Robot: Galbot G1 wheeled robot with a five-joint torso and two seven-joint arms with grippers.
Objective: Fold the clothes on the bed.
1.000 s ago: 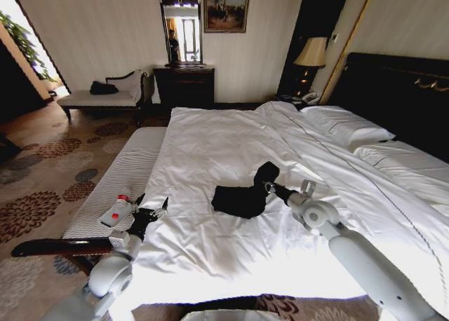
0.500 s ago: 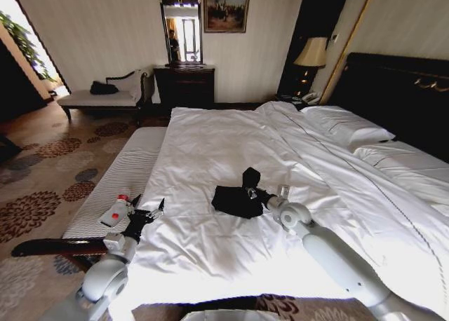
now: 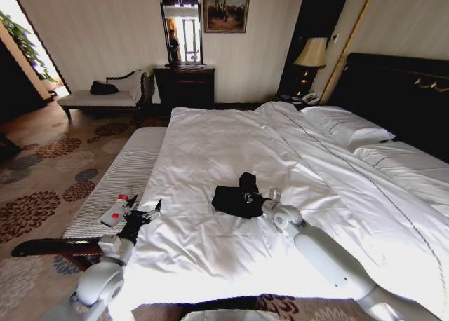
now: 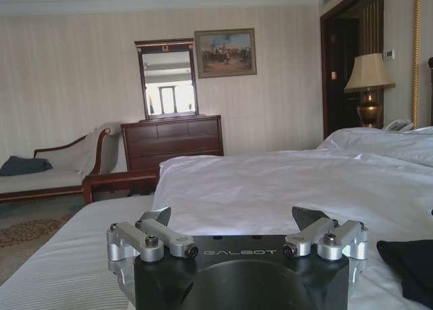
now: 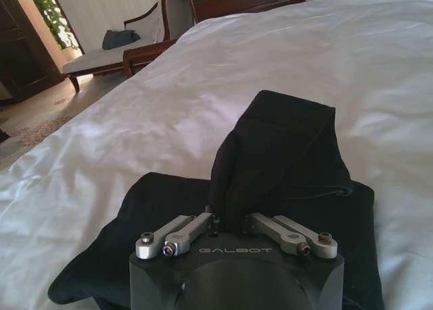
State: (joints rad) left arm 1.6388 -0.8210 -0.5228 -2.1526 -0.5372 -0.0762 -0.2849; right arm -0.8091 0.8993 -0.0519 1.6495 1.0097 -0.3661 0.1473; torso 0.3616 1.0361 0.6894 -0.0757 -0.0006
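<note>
Far to the left, past the foot of the bed, a cream chaise longue (image 3: 98, 97) stands against the wall with a dark bundle on its seat. Nearer, the grey-striped bench (image 3: 126, 177) runs along the bed's left side, and a small white bottle with a red cap (image 3: 116, 210) lies on its near end. The left gripper (image 3: 144, 216) hovers just over the edge of the mattress beside that bottle, its jaws spread wide with nothing between them; its wrist view shows both metal fingers (image 4: 152, 232) well apart. The bed (image 3: 210, 146) stretches away, white sheets rumpled, pillows by the dark headboard on the right. Around the middle of the sheets sits the black T-shirt (image 3: 235, 198), partly folded into a compact bundle. The right gripper (image 3: 250, 196) is at the shirt's right side, jaws pinched on a fold of the black cloth, which stands up above the rest of the shirt (image 5: 270, 154).
</note>
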